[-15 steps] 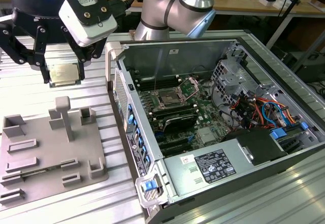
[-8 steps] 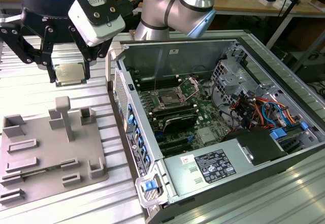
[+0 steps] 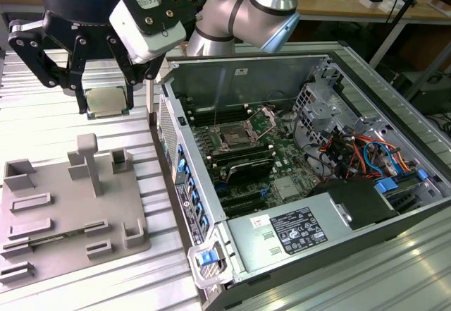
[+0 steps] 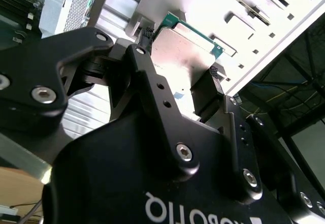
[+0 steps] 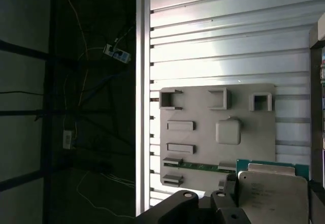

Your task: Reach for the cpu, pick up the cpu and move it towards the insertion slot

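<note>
Pincer (image 3: pixel 106 96) clamped on the cpu (image 3: pixel 104 102) above the worktop (image 3: pixel 42 124), I'd best hold it level and clear the case wall (image 3: pixel 168 124) toward the slot (image 3: pixel 232 139), well off and lower.

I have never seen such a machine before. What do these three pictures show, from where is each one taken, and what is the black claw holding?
The machine is a robot arm with a black gripper at its end. The exterior view comes from a camera that stands off the arm. The two wrist views come from cameras that ride on the arm near the gripper.

The gripper is shut on the cpu, a thin square chip with a silvery top, and holds it in the air above the ribbed metal table.

On the table lies a grey plastic tray with shallow recesses. At the exterior view's right stands an open computer case. Inside it is the insertion slot, a square socket with a metal frame. The cpu has not reached it yet.
</note>
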{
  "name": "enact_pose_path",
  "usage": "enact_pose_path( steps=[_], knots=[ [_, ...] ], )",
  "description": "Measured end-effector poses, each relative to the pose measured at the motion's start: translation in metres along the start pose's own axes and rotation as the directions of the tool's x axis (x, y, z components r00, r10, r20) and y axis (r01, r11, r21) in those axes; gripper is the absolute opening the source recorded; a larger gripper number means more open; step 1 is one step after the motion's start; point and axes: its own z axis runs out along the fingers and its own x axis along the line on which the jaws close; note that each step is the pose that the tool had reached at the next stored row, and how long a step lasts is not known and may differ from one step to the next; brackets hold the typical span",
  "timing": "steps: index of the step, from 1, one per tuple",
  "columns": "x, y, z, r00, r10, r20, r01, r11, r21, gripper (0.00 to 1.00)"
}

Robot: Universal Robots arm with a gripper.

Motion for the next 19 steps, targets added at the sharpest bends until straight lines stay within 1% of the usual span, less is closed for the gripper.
enact_pose_path(
  steps=[4, 5, 19],
  knots=[
    [-0.0053, -0.0001, -0.0001, 1.0, 0.0, -0.0001, 0.0, 1.0, 0.0001, 0.55],
    [-0.0086, -0.0002, -0.0001, 1.0, 0.0, -0.0001, 0.0, 1.0, 0.0, 0.55],
    [-0.0214, -0.0005, -0.0003, 1.0, 0.0, -0.0001, 0.0, 1.0, 0.0, 0.55]
  ],
)
